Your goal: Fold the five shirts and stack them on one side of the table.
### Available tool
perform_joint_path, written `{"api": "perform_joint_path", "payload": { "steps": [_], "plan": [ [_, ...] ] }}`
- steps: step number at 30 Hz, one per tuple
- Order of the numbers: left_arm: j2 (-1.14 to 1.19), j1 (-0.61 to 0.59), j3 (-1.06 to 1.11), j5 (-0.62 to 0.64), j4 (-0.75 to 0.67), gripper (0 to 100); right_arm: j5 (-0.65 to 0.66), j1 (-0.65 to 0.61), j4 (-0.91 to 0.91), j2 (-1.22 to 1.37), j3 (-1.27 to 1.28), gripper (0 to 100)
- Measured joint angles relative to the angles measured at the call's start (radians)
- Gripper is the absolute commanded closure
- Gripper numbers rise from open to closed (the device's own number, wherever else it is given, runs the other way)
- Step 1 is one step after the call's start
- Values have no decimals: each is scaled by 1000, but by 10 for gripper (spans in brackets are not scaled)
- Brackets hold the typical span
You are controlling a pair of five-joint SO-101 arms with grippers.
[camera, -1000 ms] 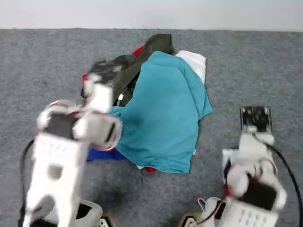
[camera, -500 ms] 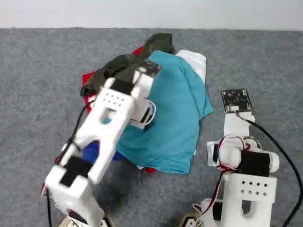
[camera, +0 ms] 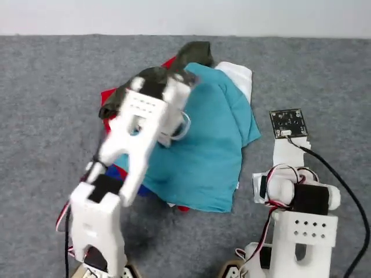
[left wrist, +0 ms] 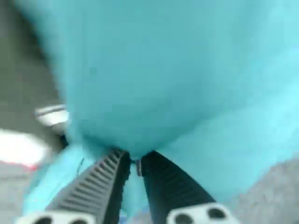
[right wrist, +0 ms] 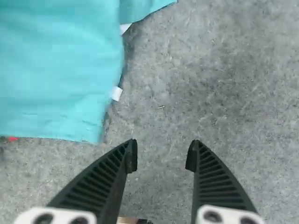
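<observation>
Grey carpet-like table surface [camera: 52, 81], pale plain band [camera: 185, 16] along its far edge

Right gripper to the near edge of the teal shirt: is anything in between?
Nothing visible. The right gripper, fingers open, hangs over bare grey carpet, and only that carpet lies between it and the hem of the teal shirt.

The arms [camera: 136, 124] are white plastic with black servos [camera: 310, 200], a dark circuit board [camera: 288, 123] and ribbed black claw fingers [right wrist: 112, 177].
</observation>
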Motion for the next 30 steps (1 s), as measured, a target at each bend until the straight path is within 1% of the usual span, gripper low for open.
{"api": "perform_joint_path", "payload": {
  "steps": [4, 7, 9, 11, 14, 17, 19, 23, 30],
  "plan": [
    [-216, -164, -72, -11, 3, 988, 0, 0, 0, 0, 0, 811],
    [-361, -327, -104, -89, 11, 988, 0, -2, 0, 0, 0, 811],
    [-425, -456, -124, -153, 0, 988, 0, 2, 0, 0, 0, 811],
    [-457, -594, -141, -204, -46, 988, 0, 0, 0, 0, 0, 811],
    [-470, -809, -153, -252, -157, 988, 0, -2, 0, 0, 0, 812],
    [-470, -976, -141, -275, -279, 988, 0, 2, 0, 0, 0, 812],
    [-470, -1036, -106, -279, -347, 988, 0, 0, 0, 0, 0, 812],
    [-470, -1096, -21, -281, -454, 987, 0, 0, 0, 0, 0, 812],
    [-476, -1062, 181, -282, -460, 984, 0, -2, 0, 0, 0, 812]
  ]
}}
